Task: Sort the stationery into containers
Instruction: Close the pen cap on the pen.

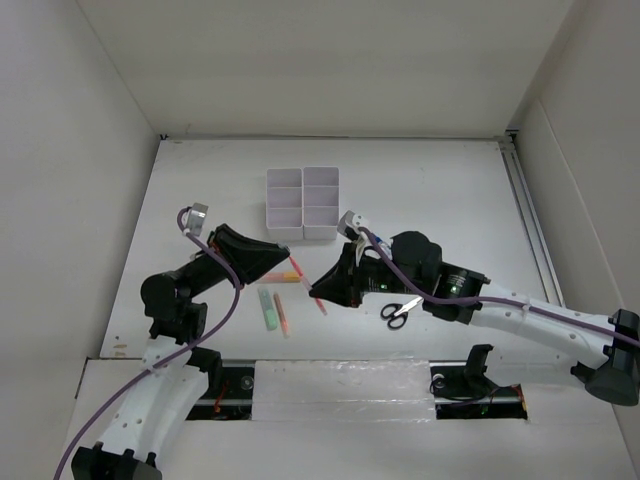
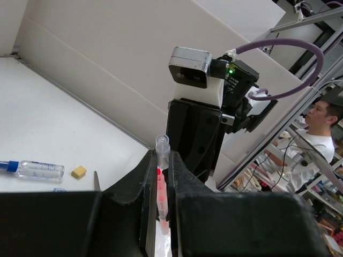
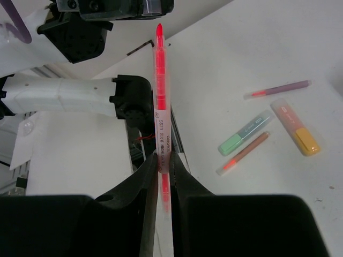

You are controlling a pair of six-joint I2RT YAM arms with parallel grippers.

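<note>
My right gripper point(image 1: 314, 290) point(image 3: 162, 158) is shut on a red pen point(image 3: 162, 107) point(image 1: 319, 302) and holds it above the table with its bare tip pointing at my left gripper point(image 1: 288, 262) point(image 2: 162, 155). The left gripper is shut on the pen's clear cap point(image 2: 162, 145), just off the tip. On the table lie a green highlighter point(image 1: 266, 308) point(image 3: 244, 134), an orange pen point(image 1: 281, 316) point(image 3: 244, 153), an orange-yellow highlighter point(image 1: 283, 277) point(image 3: 295, 127) and a pink pen point(image 3: 281, 88). The white trays point(image 1: 303, 178) stand behind.
Black-handled scissors point(image 1: 400, 312) lie by the right arm. A clear blue-capped bottle point(image 2: 35, 169) and a tan eraser point(image 2: 79, 171) lie on the table in the left wrist view. White walls enclose the table at the back and both sides.
</note>
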